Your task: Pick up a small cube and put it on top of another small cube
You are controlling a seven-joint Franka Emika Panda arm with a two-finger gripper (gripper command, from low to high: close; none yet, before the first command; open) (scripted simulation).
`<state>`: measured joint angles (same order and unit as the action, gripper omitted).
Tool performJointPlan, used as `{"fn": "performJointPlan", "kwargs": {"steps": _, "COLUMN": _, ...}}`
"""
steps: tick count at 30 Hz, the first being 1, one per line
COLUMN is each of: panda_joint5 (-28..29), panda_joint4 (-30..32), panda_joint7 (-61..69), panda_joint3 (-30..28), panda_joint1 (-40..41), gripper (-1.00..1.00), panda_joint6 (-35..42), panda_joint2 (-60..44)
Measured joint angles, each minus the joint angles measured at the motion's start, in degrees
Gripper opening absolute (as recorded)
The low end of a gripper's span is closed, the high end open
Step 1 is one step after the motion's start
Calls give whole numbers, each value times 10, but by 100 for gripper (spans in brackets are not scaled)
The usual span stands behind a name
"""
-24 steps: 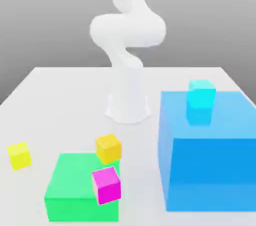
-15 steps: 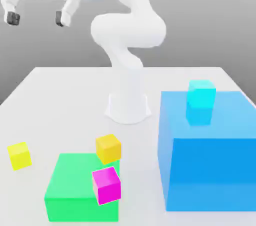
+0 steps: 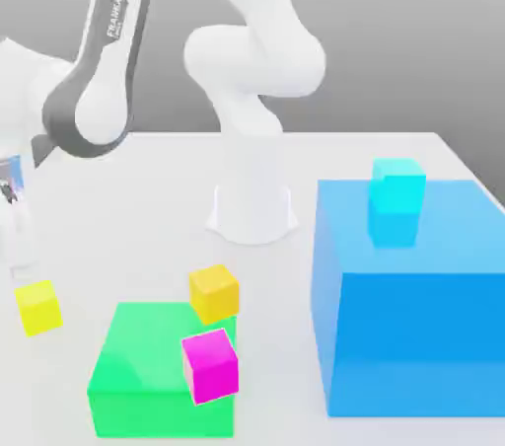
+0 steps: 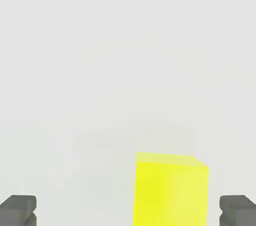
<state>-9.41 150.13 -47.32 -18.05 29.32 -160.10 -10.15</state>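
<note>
One white desk [image 3: 148, 197] carries all the items against a plain grey backdrop. Since the earlier frame the arm [image 3: 99, 89] has swung down from high above to the exterior view's left, directly over the yellow cube [image 3: 38, 307]. The yellow cube rests on the desk, well apart from the green block [image 3: 138, 375]. The tool [image 4: 128, 210] is released, its fingers [image 4: 18, 209] spread wide on either side of the yellow cube without touching it. On the green block sit an orange cube [image 3: 214, 292] and a magenta cube [image 3: 210, 365].

small cube [image 3: 38, 307] on table [image 3: 148, 197], between spread jaws
</note>
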Motion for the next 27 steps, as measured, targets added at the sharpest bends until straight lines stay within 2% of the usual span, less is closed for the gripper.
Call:
{"fn": "performJointPlan", "kwargs": {"steps": 4, "panda_joint5": -66, "panda_joint4": -14, "panda_joint7": 49, "panda_joint3": 61, "panda_joint1": 50, "gripper": 0, "panda_joint6": -62, "panda_joint2": -83}}
{"fn": "performJointPlan", "kwargs": {"steps": 5, "panda_joint5": -76, "panda_joint4": -18, "panda_joint7": 56, "panda_joint3": 73, "panda_joint1": 61, "gripper": -100, "panda_joint6": -75, "panda_joint2": -98}}
{"fn": "performJointPlan", "kwargs": {"steps": 12, "panda_joint5": -75, "panda_joint4": -18, "panda_joint7": 55, "panda_joint3": 75, "panda_joint1": 63, "gripper": -100, "panda_joint6": -76, "panda_joint2": -100}}
{"fn": "performJointPlan", "kwargs": {"steps": 18, "panda_joint5": 22, "panda_joint4": 7, "panda_joint7": -18, "panda_joint3": 19, "panda_joint1": 22, "gripper": -100, "panda_joint6": 9, "panda_joint2": 12}}
{"fn": "performJointPlan", "kwargs": {"steps": 22, "panda_joint5": 70, "panda_joint4": 31, "panda_joint7": -80, "panda_joint3": 56, "panda_joint1": -37, "gripper": -100, "panda_joint6": 66, "panda_joint2": 99}}
{"fn": "performJointPlan", "kwargs": {"steps": 27, "panda_joint5": 92, "panda_joint4": 63, "panda_joint7": -132, "panda_joint3": 105, "panda_joint1": -88, "gripper": -100, "panda_joint6": 138, "panda_joint2": 204}}
